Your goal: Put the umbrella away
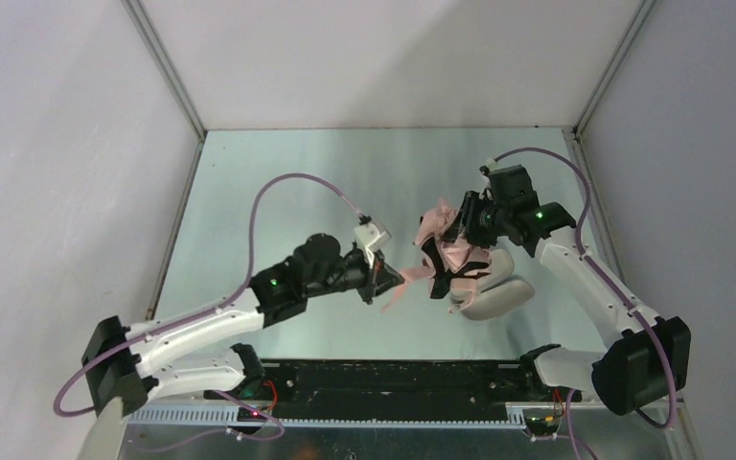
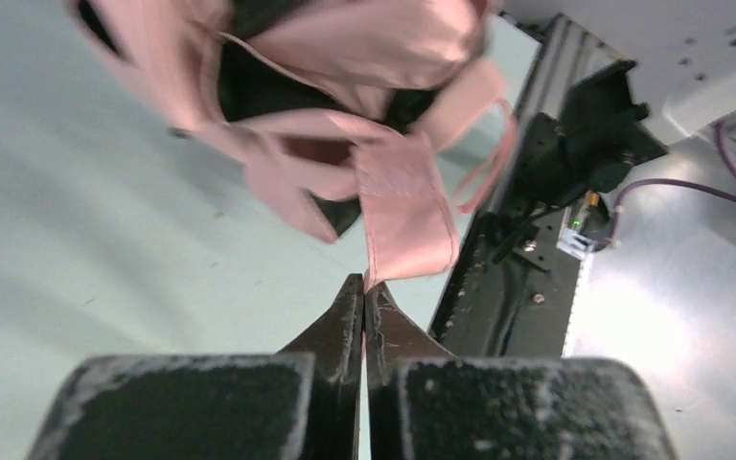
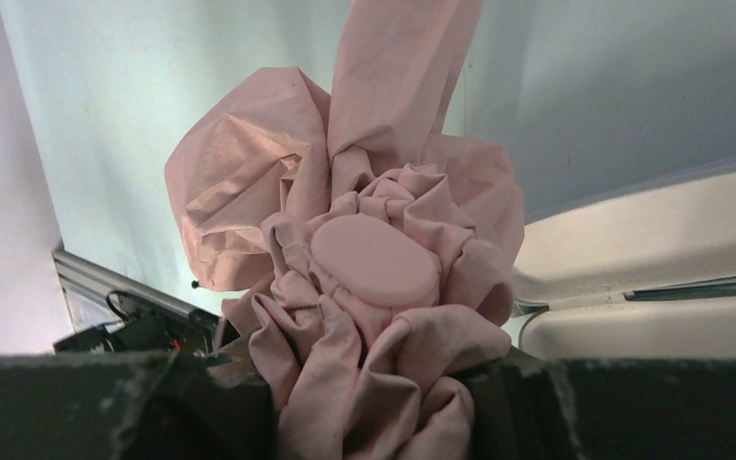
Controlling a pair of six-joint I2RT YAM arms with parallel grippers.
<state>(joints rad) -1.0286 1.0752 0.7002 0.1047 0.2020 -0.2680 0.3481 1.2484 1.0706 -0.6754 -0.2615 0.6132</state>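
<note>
The salmon-pink umbrella (image 1: 450, 251) hangs bunched up above the middle of the table, between my two grippers. Its folds and flat oval end cap (image 3: 376, 259) fill the right wrist view, where my right gripper (image 3: 374, 402) is shut on the fabric bundle. My left gripper (image 1: 390, 278) reaches in from the left. In the left wrist view its jaws are pressed together (image 2: 364, 285) on the end of the umbrella's flat pink strap (image 2: 407, 220), and the crumpled canopy (image 2: 345, 96) hangs beyond it. The shaft is hidden in the fabric.
A pale grey-lilac oblong case (image 1: 494, 292) lies open on the table just under and to the right of the umbrella, also seen in the right wrist view (image 3: 652, 249). A black rail (image 1: 393, 383) runs along the near edge. Enclosure walls stand on three sides.
</note>
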